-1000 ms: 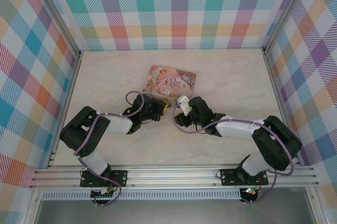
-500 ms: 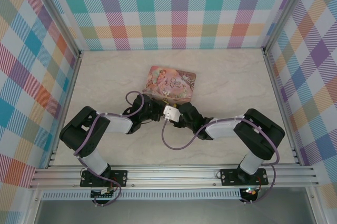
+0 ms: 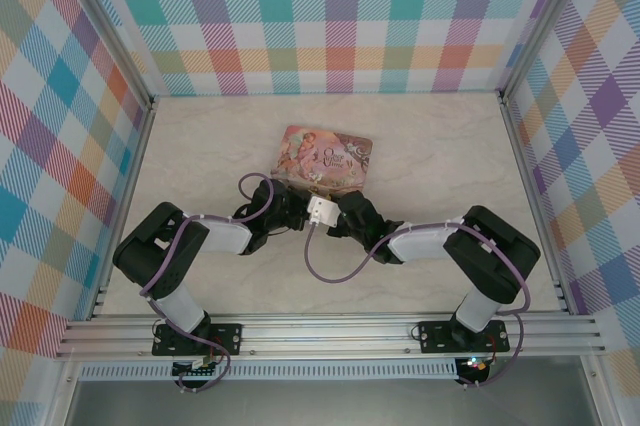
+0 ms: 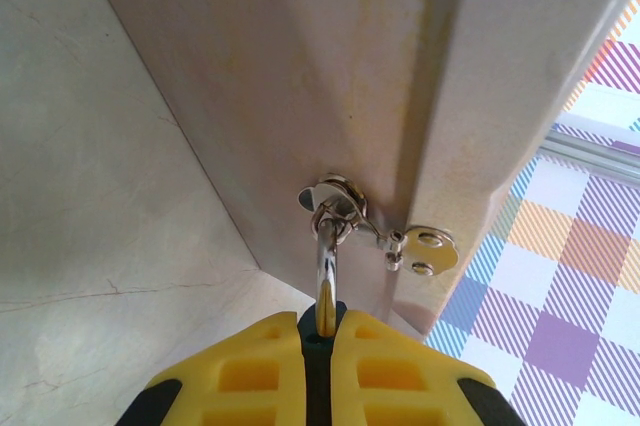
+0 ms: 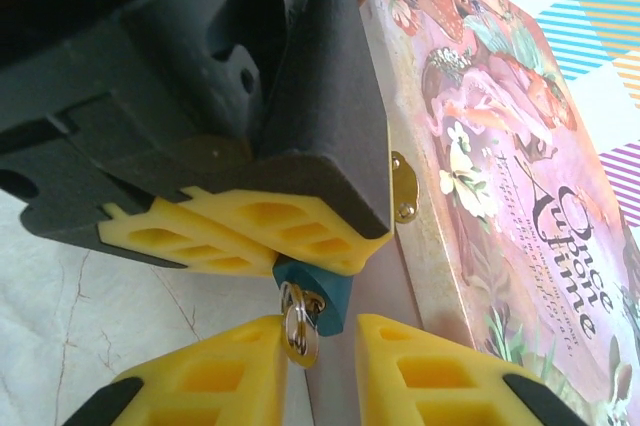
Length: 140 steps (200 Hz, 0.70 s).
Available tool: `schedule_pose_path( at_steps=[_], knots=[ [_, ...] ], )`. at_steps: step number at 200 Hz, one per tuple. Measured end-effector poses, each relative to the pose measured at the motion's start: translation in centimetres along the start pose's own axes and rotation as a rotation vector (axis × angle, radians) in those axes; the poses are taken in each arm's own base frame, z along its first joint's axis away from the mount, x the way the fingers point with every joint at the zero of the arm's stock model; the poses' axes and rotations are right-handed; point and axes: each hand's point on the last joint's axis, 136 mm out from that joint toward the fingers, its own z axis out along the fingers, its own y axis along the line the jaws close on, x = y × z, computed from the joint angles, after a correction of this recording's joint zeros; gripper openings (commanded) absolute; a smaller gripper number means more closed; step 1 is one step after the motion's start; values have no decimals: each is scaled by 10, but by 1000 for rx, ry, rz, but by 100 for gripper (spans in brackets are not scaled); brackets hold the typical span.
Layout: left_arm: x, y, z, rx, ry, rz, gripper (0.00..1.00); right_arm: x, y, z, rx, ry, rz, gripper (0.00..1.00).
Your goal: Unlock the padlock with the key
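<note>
Pink tin (image 3: 325,158) shut; L gripper (image 4: 320,341) clamps padlock (image 5: 324,296); key (image 5: 299,334) in it.

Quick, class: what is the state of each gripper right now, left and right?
Left gripper: closed, holding the padlock.
Right gripper: open, one finger on each side of the key, not yet clamped on it.

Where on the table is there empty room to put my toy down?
Plenty of bare table lies left of the pink tin, up to the left wall, and right of it, up to the right wall. The strip behind the tin is free. It is crowded at the tin's near edge, where the left gripper, right gripper and padlock meet.
</note>
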Motion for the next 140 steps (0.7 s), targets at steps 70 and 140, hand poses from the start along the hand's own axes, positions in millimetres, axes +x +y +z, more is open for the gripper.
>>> schedule_pose_path(
  at_steps=[70, 140],
  knots=[
    [-1, 0, 0, -1, -4, 0, 0, -3, 4, 3, -9, -1, 3, 1],
    [-2, 0, 0, 1, -11, -1, 0, -2, 2, 5, -4, 40, 174, 0]
  ],
)
